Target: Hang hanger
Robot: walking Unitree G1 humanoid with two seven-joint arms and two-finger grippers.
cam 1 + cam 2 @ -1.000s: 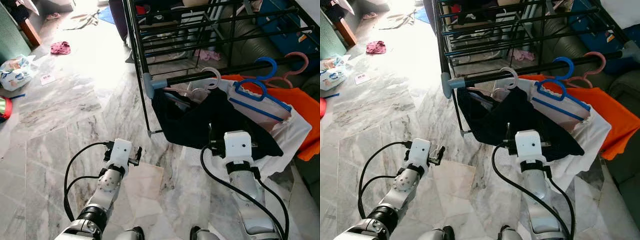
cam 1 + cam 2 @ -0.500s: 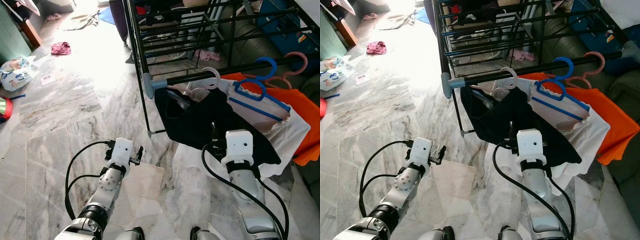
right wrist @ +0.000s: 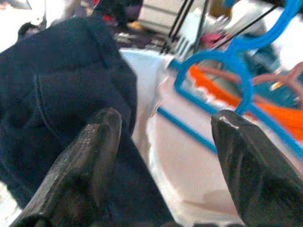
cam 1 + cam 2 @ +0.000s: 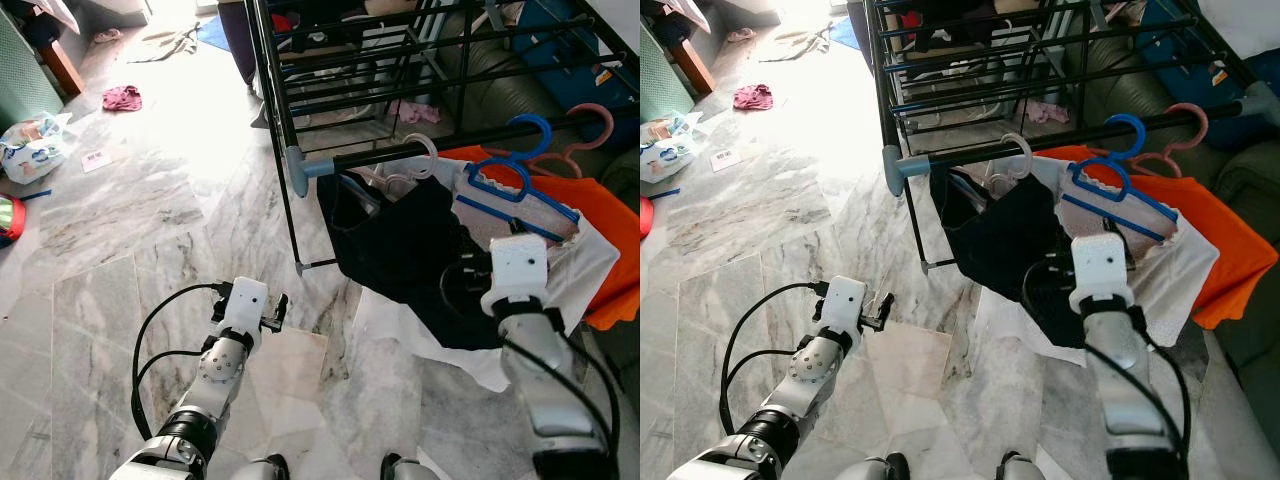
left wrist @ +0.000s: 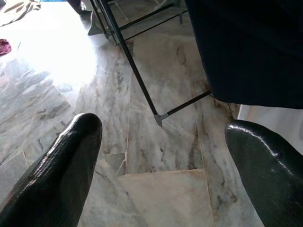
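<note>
I see the blue hanger (image 4: pixel 520 185) carrying a pale garment (image 4: pixel 520 215), hook over the black rack rail (image 4: pixel 440 150), beside a dark garment (image 4: pixel 410 245). Right gripper (image 3: pixel 165 137) is raised close before the hanger, jaws spread, holding nothing. Left gripper (image 5: pixel 161 142) is low over the marble floor (image 4: pixel 150 220), jaws spread.

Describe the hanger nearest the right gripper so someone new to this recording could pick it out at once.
Find the black drying rack and follow its front rail toward the robot's right. Past the white hook holding the dark garment hangs the blue hanger, carrying a pale cloth, with the open right gripper facing it. Its neighbours are white and pink; it alone is bright blue.
</note>
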